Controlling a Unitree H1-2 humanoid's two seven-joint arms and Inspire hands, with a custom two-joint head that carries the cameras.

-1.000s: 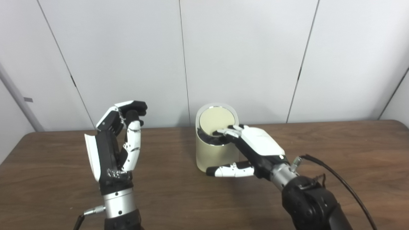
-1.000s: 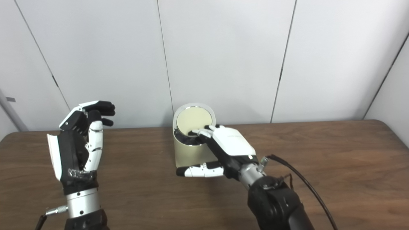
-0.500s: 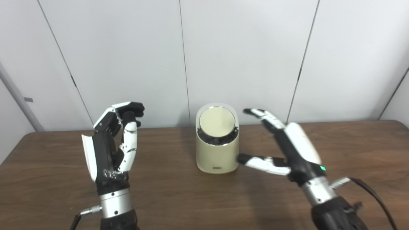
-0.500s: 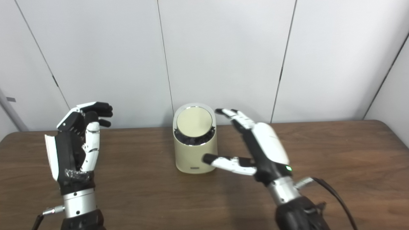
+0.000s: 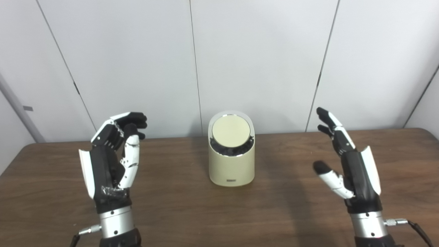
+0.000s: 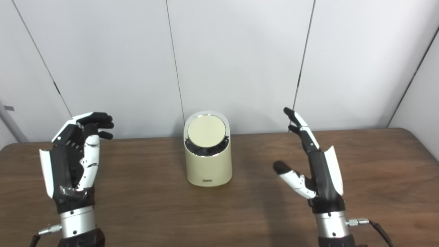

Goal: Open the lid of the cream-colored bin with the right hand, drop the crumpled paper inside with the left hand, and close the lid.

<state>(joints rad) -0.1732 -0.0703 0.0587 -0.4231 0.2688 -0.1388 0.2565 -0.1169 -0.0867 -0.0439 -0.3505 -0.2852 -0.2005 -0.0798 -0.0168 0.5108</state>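
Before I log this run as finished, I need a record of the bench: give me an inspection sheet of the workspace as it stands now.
Surface: dark brown wooden table, bare around the bin.
Job's things: cream-colored cylindrical bin upright at centre; its round cream lid sits tilted in the chrome rim, dark gap below it. Crumpled paper: nothing seen.
Clutter: nothing seen.
Hands: left hand raised, fingers curled, holding nothing; right hand raised, fingers spread, clear of the bin.
Cables: metal plug with a lead at each wrist; right one.
Surroundings: grey panelled wall behind the table.
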